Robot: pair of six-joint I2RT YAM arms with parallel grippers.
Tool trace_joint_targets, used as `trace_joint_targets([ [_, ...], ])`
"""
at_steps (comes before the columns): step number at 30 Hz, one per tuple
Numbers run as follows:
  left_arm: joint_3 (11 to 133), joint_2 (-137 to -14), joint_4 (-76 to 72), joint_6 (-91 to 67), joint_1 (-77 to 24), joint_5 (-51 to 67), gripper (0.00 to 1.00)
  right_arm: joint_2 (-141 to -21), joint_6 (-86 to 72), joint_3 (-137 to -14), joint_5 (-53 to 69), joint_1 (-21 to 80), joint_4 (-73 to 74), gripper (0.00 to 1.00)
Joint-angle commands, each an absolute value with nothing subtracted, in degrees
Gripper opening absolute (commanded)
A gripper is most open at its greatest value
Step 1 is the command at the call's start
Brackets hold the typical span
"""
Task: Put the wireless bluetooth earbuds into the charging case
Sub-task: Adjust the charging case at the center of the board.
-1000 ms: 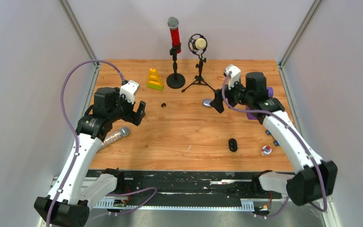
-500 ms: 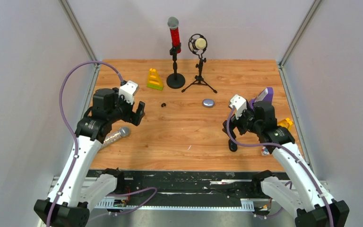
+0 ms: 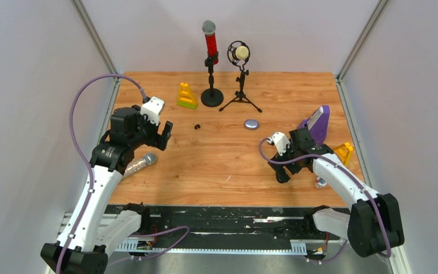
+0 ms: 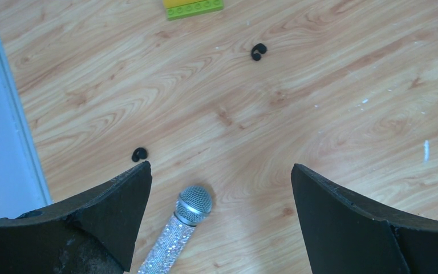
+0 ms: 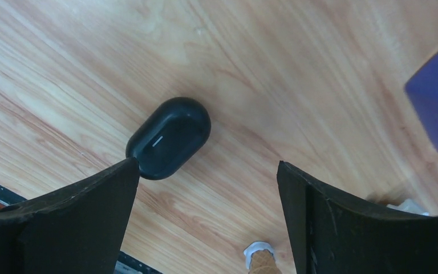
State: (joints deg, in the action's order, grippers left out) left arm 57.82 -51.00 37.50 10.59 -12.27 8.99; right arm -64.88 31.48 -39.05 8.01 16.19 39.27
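A closed black charging case [image 5: 170, 137] lies on the wooden table near its front right. My right gripper [image 5: 206, 168] hangs open just above and beside it, its left finger [image 5: 91, 211] at the case's edge; in the top view the gripper [image 3: 283, 170] mostly covers the case. One black earbud [image 3: 197, 127] lies mid-table and also shows in the left wrist view [image 4: 258, 51]. A second black earbud [image 4: 139, 154] lies by the left finger of my open, empty left gripper [image 4: 221, 171], which sits at the left in the top view [image 3: 163, 136]. No purple earbuds show.
A glittery silver microphone [image 4: 185, 220] lies under my left gripper. A closed grey oval case [image 3: 251, 123], a red microphone on a stand [image 3: 210, 43], a round studio microphone on a tripod [image 3: 239, 54] and a yellow-green brick stack [image 3: 186, 96] stand farther back. A purple object [image 3: 318, 123], a yellow toy [image 3: 343, 153] and an ice-cream cone toy [image 5: 260, 260] lie at the right.
My right arm has swung from the far side by the grey oval case back toward the front, down over the black case. The left arm has barely moved.
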Motion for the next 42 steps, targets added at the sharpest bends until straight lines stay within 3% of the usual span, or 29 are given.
trace_joint_targets([
  [1,57.6,-51.5,34.6,11.7,-11.6,3.3,1.0,-69.4,32.4,-40.9,5.9,15.8,40.7,0.92],
  [14,57.0,-51.9,33.8,12.1,-11.4,3.4,1.0,-80.5,27.9,-46.0,9.9,15.9,41.8,0.85],
  [16,56.9,-52.1,33.6,12.1,-11.4,3.4,1.0,-81.7,27.4,-47.4,10.8,16.0,41.9,0.79],
  [20,56.7,-52.2,33.5,12.2,-11.4,3.3,1.0,-85.1,25.5,-50.9,13.0,16.3,43.0,0.48],
  [22,56.7,-52.2,33.5,12.2,-11.4,3.4,1.0,-86.4,25.4,-52.1,13.6,17.1,43.5,0.38],
  [27,56.8,-52.5,33.7,12.4,-11.4,5.2,1.0,-86.8,26.8,-53.0,11.6,22.5,43.5,0.33],
  [33,57.9,-55.4,34.0,13.2,-11.4,8.0,1.0,-85.8,29.2,-56.8,12.7,30.2,41.6,0.34],
  [42,59.5,-64.4,32.8,14.3,-5.6,4.2,1.0,-96.3,29.6,-61.9,13.0,36.3,39.9,0.37],
])
